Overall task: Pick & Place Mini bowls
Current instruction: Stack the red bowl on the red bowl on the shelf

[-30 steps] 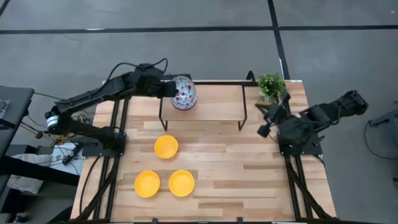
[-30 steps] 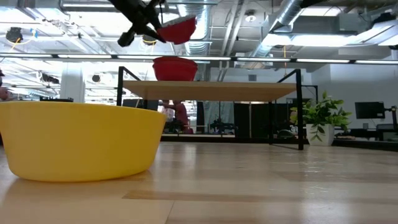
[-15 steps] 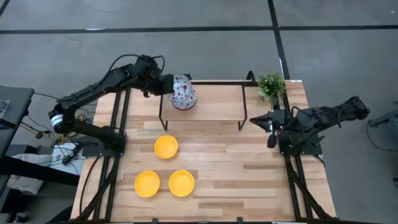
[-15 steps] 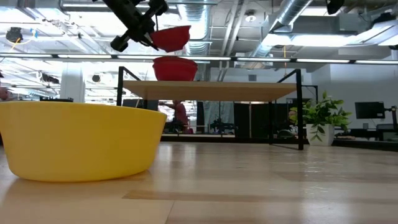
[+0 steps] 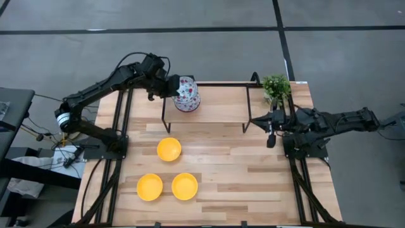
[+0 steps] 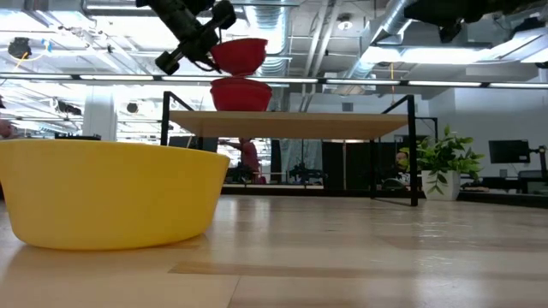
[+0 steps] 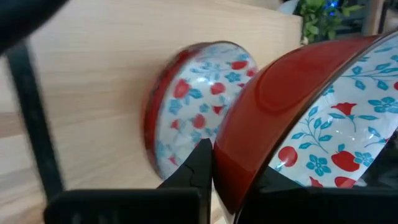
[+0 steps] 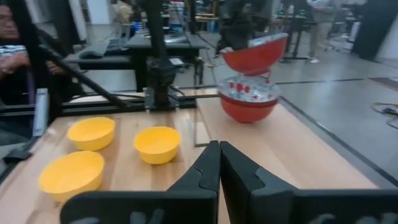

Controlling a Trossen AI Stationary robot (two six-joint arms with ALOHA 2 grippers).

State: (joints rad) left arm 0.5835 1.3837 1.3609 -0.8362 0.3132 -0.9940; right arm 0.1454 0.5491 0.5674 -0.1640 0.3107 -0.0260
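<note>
Three yellow bowls (image 5: 169, 149) lie below the shelf (image 5: 221, 104); left jaws grip a floral bowl (image 6: 238, 55); right jaws shut, empty.

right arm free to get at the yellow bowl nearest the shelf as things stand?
Probably yes. The right hand is shut and holds nothing, beside the shelf, with bare table between it and that yellow bowl. The left hand is up over the shelf holding a floral bowl.
</note>
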